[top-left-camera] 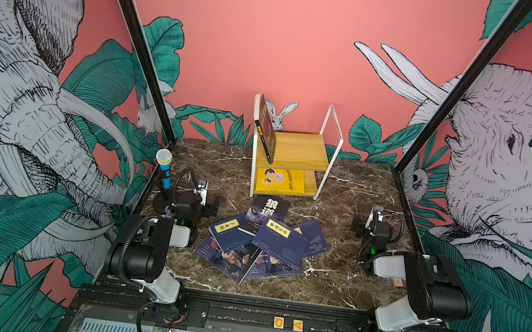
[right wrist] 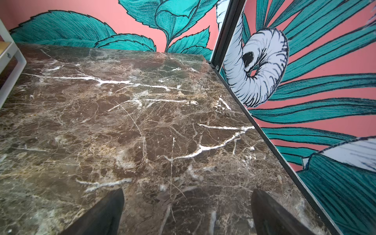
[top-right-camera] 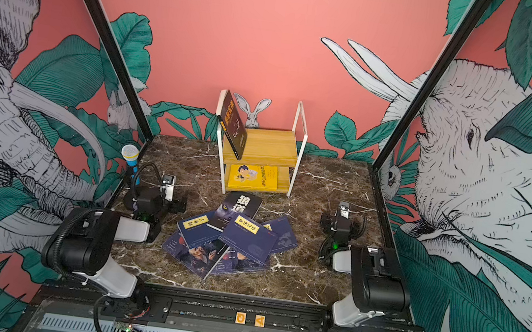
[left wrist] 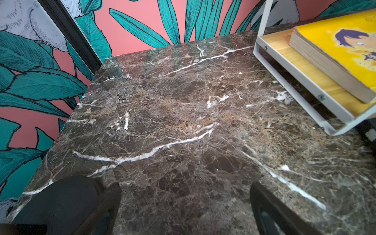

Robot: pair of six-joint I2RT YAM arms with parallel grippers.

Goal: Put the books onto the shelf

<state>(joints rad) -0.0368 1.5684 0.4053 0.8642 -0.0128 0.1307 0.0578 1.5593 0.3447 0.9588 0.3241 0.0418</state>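
Left fingers (left wrist: 97,205) spread and empty, right fingers (right wrist: 107,211) likewise, books (top-left-camera: 262,239) heaped on marble table (top-left-camera: 329,285), shelf (top-left-camera: 301,147) behind

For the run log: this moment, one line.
books: piled on table near shelf; left gripper: open, empty; right gripper: open, empty

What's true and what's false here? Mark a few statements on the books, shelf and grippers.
The yellow cartoon book lies flat on the shelf's lower board. True.
The black wolf book stands on the upper board. False: it lies on the table before the shelf.
The left gripper holds a book. False: its fingers stand apart, empty.
The right gripper is open and empty. True.
A dark brown book leans on the upper board. True.
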